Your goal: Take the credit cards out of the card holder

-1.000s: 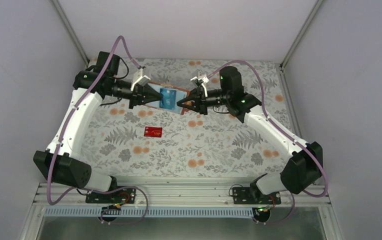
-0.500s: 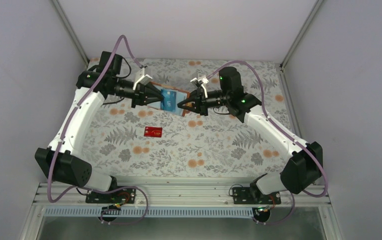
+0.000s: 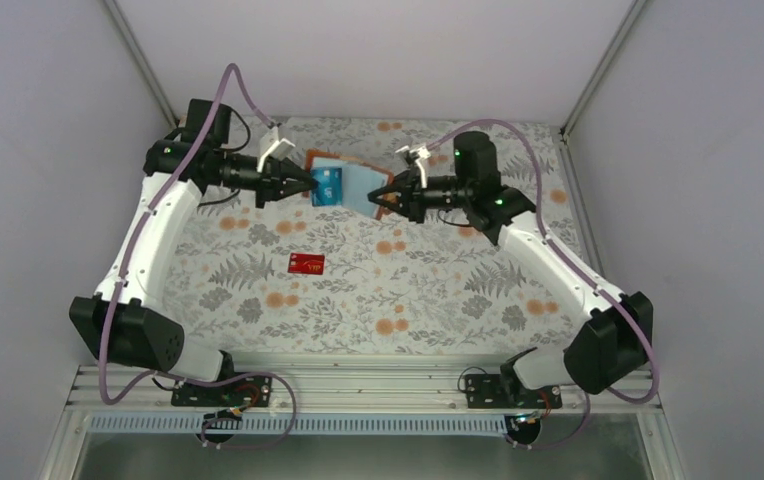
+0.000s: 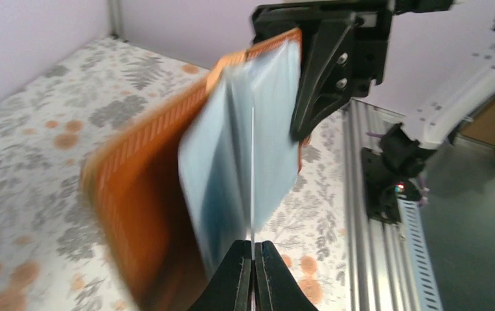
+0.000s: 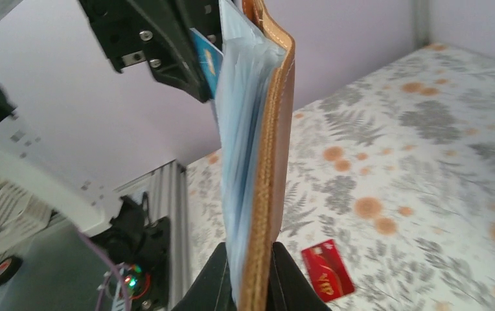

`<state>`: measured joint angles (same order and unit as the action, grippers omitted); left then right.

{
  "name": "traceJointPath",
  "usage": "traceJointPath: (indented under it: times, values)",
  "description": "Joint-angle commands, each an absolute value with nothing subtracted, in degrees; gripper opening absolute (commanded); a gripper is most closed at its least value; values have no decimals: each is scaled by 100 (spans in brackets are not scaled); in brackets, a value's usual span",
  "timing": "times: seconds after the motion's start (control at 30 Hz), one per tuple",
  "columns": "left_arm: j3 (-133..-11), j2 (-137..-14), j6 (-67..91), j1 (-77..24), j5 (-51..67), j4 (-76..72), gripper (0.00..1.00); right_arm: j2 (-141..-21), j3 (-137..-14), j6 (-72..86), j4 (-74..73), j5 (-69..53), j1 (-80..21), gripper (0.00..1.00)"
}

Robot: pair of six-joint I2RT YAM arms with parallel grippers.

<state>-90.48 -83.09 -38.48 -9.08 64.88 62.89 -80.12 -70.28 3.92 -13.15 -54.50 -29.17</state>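
Pinching blue card (image 3: 327, 186), holder (image 5: 272, 149) between right fingers (image 5: 288, 285)

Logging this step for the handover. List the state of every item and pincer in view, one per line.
card holder: open, lifted off the table, clamped by the right pincer.
blue card: pinched by the left pincer, overlapping the holder's pockets; whether free of them, cannot tell.
red card: flat on the table, face up, untouched.
left pincer: shut on the blue card.
right pincer: shut on the card holder.
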Motion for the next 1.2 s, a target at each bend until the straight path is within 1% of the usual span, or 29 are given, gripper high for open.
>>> traceJointPath:
  times: [0.0, 0.1, 0.2, 0.27, 0.33, 0.4, 0.47, 0.57, 0.63, 0.87, 1.03, 1.17]
  values:
    - [-8884, -8194, -3210, -670, 6165, 5612, 3, -7653, -6842, 787, -1067, -5030, -2422, 4]
    - [-8728, -8200, -2742, -600, 6060, 5172, 2, -7576, -6748, 929, -1081, -4784, -2265, 4]
    - [-8336, -8172, -1671, -487, 5718, 4189, 2, -7480, -6591, 1314, -926, -4252, -2085, 4]
    - [-7966, -8156, -588, -401, 5146, 3383, 2, -7450, -6512, 1688, -794, -3874, -1954, 4]
    - [-7545, -8091, 500, -291, 4281, 2640, 2, -7432, -6485, 1980, -757, -3489, -1940, 4]
    - [-7329, -8202, 1358, -216, 3761, 2257, 3, -7359, -6431, 2330, -632, -3178, -1936, 4]
    - [-7218, -8471, 2083, -195, 3637, 1971, 2, -7278, -6366, 2691, -528, -2854, -1936, 4]
    - [-6884, -8963, 3448, -185, 3635, 1447, 2, -7198, -6305, 3092, -380, -2740, -1938, 4]
    - [-6759, -9309, 4050, -192, 3725, 1265, 2, -7158, -6285, 3226, -334, -2721, -1949, 4]
    - [-6331, -9916, 4489, -193, 3117, 555, 2, -7140, -6291, 3279, -530, -2604, -2051, 4]
    - [-6191, -10174, 4636, -274, 3441, 543, 2, -7269, -6305, 3193, -724, -2646, -2074, 4]
    - [-6334, -9986, 4428, -275, 3923, 861, 2, -7775, -6638, 2808, -1511, -3086, -2074, 4]
